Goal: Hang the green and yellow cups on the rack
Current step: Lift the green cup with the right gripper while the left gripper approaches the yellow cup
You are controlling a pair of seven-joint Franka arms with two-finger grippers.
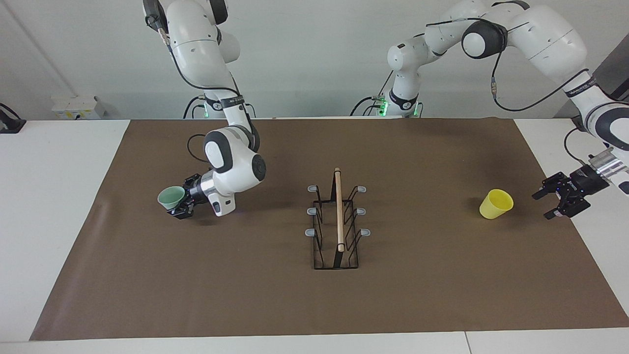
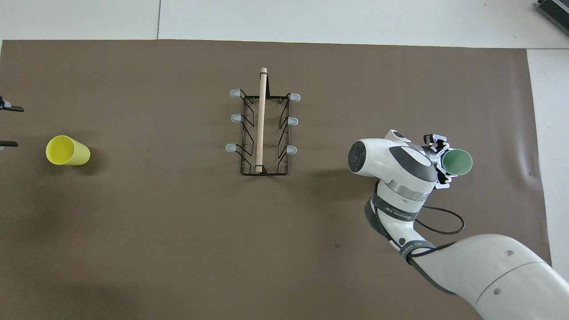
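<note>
The pale green cup (image 1: 170, 197) (image 2: 458, 162) is upright in my right gripper (image 1: 181, 199) (image 2: 444, 162), which is shut on it low over the mat at the right arm's end, mouth facing up. The yellow cup (image 1: 496, 203) (image 2: 66, 150) stands upright on the mat at the left arm's end. My left gripper (image 1: 542, 206) (image 2: 9, 126) hangs open just beside it, a little apart, low over the mat's edge. The black wire rack (image 1: 338, 221) (image 2: 262, 129) with its wooden dowel stands mid-table, all its grey-tipped prongs bare.
A brown mat (image 1: 275, 300) covers most of the white table (image 1: 54, 196). The right arm's black cable (image 2: 444, 222) loops over the mat near its wrist. A small grey box (image 1: 73, 107) sits by the wall.
</note>
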